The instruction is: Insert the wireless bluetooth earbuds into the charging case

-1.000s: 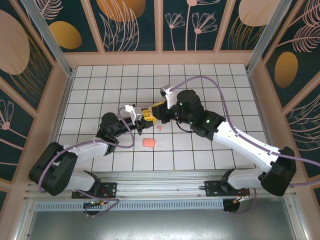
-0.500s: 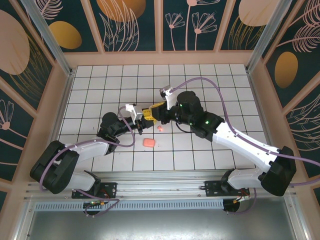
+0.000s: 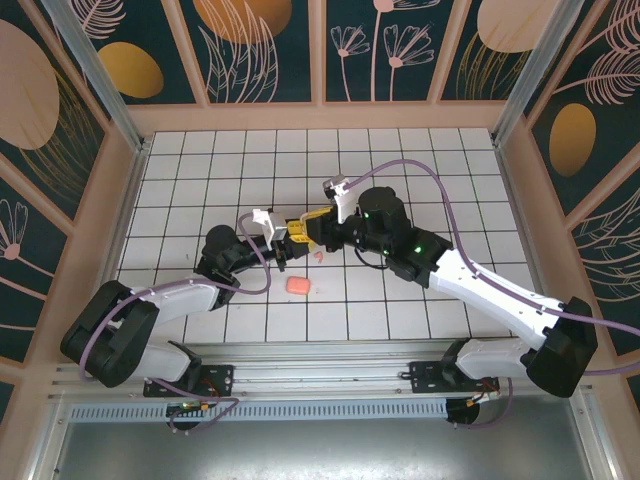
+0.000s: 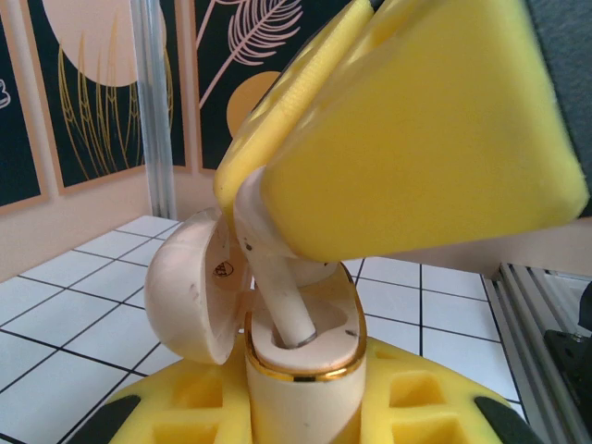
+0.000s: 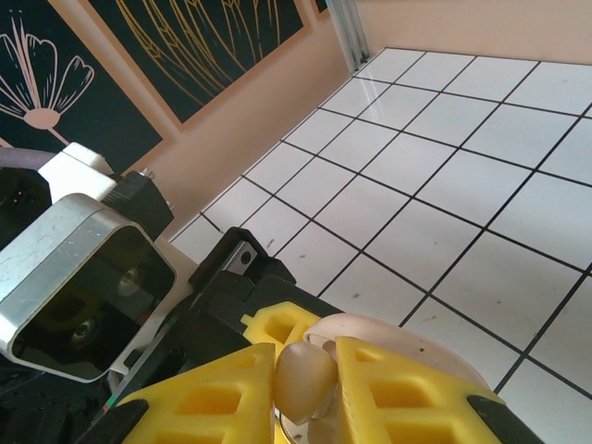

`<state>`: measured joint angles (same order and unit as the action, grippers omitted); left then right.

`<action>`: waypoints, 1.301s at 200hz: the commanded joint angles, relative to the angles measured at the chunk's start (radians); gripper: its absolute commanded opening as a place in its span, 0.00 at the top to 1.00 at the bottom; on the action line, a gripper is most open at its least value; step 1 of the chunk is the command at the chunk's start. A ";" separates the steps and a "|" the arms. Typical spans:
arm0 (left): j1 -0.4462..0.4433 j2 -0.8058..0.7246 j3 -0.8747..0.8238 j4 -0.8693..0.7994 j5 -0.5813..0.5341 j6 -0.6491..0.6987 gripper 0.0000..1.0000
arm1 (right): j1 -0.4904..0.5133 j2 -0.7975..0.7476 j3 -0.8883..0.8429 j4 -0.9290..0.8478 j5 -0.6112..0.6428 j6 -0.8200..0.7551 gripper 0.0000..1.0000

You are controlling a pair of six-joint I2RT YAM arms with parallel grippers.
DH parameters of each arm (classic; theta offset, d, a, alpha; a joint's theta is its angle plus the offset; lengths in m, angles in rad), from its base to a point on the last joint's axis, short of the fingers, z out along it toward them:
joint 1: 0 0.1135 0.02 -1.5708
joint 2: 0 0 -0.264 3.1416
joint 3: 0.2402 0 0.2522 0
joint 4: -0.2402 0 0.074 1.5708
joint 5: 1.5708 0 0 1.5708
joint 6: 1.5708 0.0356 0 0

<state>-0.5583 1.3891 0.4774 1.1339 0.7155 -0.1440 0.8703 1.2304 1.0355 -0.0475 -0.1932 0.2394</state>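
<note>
The open beige charging case (image 4: 301, 393) is gripped upright by the left tool (image 3: 284, 233); a whitish-beige earbud (image 4: 280, 294), clamped in the right tool (image 5: 305, 375), is held with its stem inside the case; a pink earbud (image 3: 318, 256) lies just nearer on the counter (image 3: 200, 180).

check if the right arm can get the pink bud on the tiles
Probably not yet: the right gripper is shut on a beige bud. The pink bud itself lies uncovered just beside it.

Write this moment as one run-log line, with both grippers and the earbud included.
step: inserting | left gripper: shut on open beige case | right gripper: shut on beige earbud, stem in case | loose: pink case, pink earbud
</note>
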 commanded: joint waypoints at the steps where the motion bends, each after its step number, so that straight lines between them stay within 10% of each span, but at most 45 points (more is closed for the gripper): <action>1: 0.003 -0.002 0.040 0.116 -0.016 -0.031 0.96 | 0.008 -0.017 -0.029 -0.039 -0.056 -0.016 0.78; 260: 0.001 -0.002 0.057 0.141 0.089 -0.046 0.96 | -0.081 0.012 0.008 -0.161 -0.322 -0.175 0.75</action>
<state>-0.5583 1.3945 0.4774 1.1595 0.7864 -0.1711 0.7986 1.2137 1.0298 -0.0811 -0.4339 0.1013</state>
